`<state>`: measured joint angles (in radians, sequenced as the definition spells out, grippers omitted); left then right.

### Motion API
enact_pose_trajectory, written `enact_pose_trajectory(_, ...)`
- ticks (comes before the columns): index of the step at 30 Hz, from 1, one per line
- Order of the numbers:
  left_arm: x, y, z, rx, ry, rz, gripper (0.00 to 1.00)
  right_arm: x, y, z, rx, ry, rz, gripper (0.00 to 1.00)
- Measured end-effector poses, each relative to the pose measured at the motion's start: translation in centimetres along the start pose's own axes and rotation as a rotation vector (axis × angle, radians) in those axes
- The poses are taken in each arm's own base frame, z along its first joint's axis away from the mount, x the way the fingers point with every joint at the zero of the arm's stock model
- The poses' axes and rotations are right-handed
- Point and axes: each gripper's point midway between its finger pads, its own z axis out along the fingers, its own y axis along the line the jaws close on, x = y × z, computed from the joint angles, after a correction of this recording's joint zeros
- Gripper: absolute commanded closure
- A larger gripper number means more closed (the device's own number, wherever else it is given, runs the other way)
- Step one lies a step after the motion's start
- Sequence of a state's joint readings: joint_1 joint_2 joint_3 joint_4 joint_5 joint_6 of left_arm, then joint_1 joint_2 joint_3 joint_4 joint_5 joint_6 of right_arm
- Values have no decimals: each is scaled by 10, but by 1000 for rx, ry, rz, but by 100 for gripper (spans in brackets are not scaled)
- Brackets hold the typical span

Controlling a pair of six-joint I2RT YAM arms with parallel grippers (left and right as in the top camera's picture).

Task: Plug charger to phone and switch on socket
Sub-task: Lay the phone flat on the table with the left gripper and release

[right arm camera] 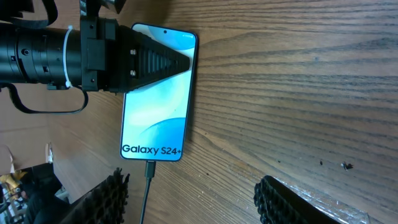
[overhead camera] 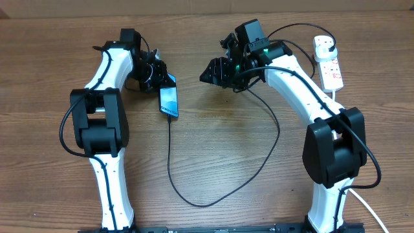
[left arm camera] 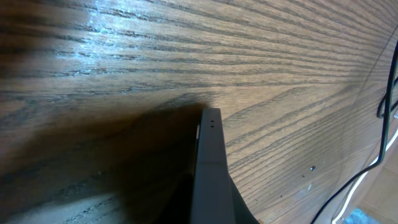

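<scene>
The phone (overhead camera: 169,99) lies left of centre with its screen lit; the right wrist view shows it with "Galaxy S24+" text (right arm camera: 158,106). The charger's thin black cable (overhead camera: 194,203) loops across the table, and its connector tip (right arm camera: 150,168) sits in the phone's bottom port. My left gripper (overhead camera: 159,77) is closed on the phone's top end, one finger lying over the screen (right arm camera: 155,59). The left wrist view shows only the phone's edge (left arm camera: 209,168). My right gripper (overhead camera: 213,70) is open and empty, its fingers apart (right arm camera: 199,205), to the right of the phone. The socket (overhead camera: 330,65) lies far right with a black plug (overhead camera: 325,44) in it.
The socket's thick white cord (overhead camera: 365,206) runs off at the bottom right. The charger cable's loop lies between the two arm bases. Bare wooden table (overhead camera: 226,155) surrounds it.
</scene>
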<state>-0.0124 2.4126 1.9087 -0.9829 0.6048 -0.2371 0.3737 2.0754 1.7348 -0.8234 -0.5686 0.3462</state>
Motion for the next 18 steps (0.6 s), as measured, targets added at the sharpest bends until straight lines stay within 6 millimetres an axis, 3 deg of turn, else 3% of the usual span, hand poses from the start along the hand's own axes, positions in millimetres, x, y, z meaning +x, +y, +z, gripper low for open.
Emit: enact_pose_trajectory(18, 2, 3, 2, -9, 4, -23, 76, 0, 0, 0, 0, 0, -1, 34)
